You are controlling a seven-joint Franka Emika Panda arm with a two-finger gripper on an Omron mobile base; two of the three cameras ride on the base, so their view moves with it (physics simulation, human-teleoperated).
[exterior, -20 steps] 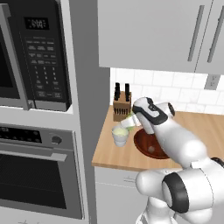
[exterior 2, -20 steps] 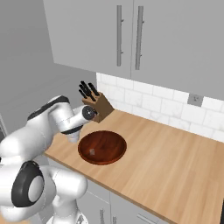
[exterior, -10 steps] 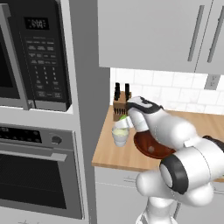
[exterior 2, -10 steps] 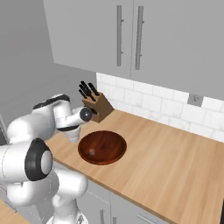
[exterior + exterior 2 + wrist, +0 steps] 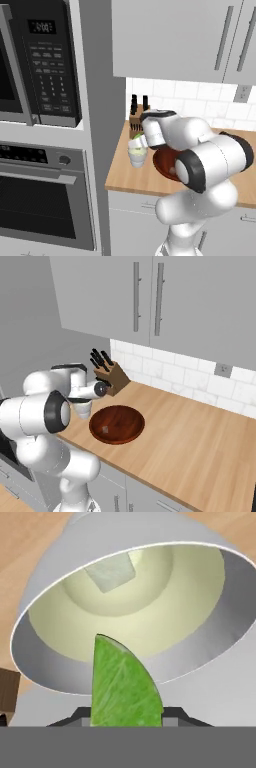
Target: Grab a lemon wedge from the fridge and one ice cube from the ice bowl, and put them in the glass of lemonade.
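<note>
My gripper [image 5: 127, 716] is shut on the lemon wedge [image 5: 122, 687], a yellow-green slice that stands up between the fingers. Right below it is the open mouth of the glass of lemonade [image 5: 220, 627], with a pale whitish ice cube [image 5: 111, 571] lying in the drink. In the left base view the gripper [image 5: 138, 143] hovers just over the glass [image 5: 138, 159], near the counter's left end. The reddish-brown ice bowl [image 5: 125, 421] sits just to the right and holds a tiny pale cube [image 5: 105, 429]. The fridge is out of view.
A wooden knife block [image 5: 112, 378] with black handles stands against the tiled wall behind the glass. The black microwave [image 5: 42, 65] and oven [image 5: 40, 200] fill the tall unit left of the counter [image 5: 200, 436]. Grey wall cabinets [image 5: 150, 296] hang above.
The hand has shifted a little left, over the glass, and the arm's elbow has swung round in front. The wedge stays in the grip.
</note>
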